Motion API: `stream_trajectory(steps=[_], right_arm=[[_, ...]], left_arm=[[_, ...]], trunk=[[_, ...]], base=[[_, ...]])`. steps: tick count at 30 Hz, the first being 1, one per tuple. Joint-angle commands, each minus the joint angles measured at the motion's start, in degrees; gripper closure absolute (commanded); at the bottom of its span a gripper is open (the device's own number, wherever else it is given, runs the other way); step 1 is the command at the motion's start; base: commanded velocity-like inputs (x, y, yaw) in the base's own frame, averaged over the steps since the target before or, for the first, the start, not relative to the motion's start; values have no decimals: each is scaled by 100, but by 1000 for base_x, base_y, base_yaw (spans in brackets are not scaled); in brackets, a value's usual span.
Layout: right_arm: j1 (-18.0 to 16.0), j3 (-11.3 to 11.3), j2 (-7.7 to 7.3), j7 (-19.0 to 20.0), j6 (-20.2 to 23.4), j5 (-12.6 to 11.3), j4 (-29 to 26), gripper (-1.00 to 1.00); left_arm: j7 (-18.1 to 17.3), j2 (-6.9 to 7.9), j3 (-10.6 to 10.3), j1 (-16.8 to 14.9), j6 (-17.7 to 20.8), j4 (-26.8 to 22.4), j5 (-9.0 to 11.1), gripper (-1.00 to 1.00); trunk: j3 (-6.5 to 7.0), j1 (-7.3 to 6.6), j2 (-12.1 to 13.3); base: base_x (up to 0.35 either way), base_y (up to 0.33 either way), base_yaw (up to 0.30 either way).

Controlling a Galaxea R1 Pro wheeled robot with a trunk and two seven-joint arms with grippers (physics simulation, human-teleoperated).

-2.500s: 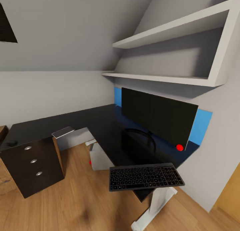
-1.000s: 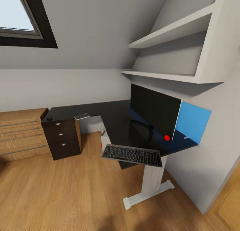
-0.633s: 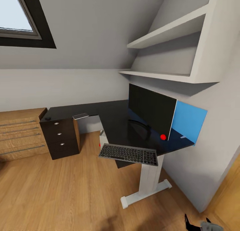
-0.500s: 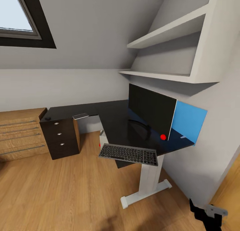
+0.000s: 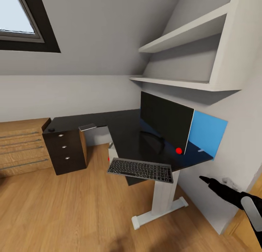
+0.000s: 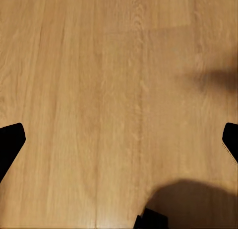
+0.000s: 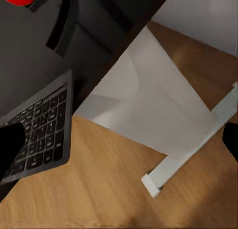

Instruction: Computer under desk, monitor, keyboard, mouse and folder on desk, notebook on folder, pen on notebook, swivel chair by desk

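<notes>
Since half a second ago the right gripper [image 5: 203,179] has risen from the lower right corner of the head view to a raised position beside the desk [image 5: 120,130], with its dark fingers pointing toward the desk's near right end; the rest of the scene is unchanged. Its fingers stand wide apart at the edges of the right wrist view and hold nothing. That view looks down on the keyboard [image 7: 37,134], the white desk leg [image 7: 148,114] and the leg's foot [image 7: 191,144] on the wood floor [image 7: 89,189].

Head view: an L-shaped black desk fills the room corner beneath two white shelves [image 5: 189,59]. The monitor [image 5: 165,121] stands on the desk along the right wall, in front of a blue panel [image 5: 207,130]. A red ball [image 5: 178,150] lies on the desk at the monitor's near lower corner. The keyboard [image 5: 141,169] rests on the desk's near edge and overhangs it toward the floor. A dark drawer unit [image 5: 65,152] stands under the desk's left end, beside a wooden dresser [image 5: 22,146]. A white box [image 5: 112,150], possibly the computer, is partly visible under the desk.

Left wrist view: the left gripper [image 6: 119,139] faces bare floor [image 6: 99,90], fingertips far apart and empty.
</notes>
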Motion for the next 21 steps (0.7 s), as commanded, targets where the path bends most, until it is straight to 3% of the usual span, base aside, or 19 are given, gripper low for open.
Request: stream_trajectory(steps=[1,5,11,12,13,21], right_arm=[[-43,-23,-1,108,252,-218,-13,-100],[-96,-41,-7,488,875,-573,-9,-100],[-108,-66,-27,1254,1413,-647,212,-100],[-109,-73,-42,1689,1535,-656,516,-100],[-110,-78,-53,1866,1580,-659,684,-100],[-110,-81,-57,2593,1971,-671,1234,-100]], left_arm=[[49,-1,-49,-1,-9,-7,4,-100],[49,-10,-62,-1,-179,-7,-10,-100],[48,-17,-70,-1,-312,-7,-21,-100],[48,-21,-73,-1,-331,-7,-23,-100],[48,-21,-74,-1,-333,-7,-23,-100],[56,-23,-62,-1,-333,-7,-3,-100]], trunk=[[-6,2,-3],[-6,2,-3],[-6,2,-3],[-6,2,-3],[-6,2,-3],[-6,2,-3]], base=[[257,0,0],[291,0,0],[262,0,0],[177,0,0],[132,0,0],[44,0,0]])
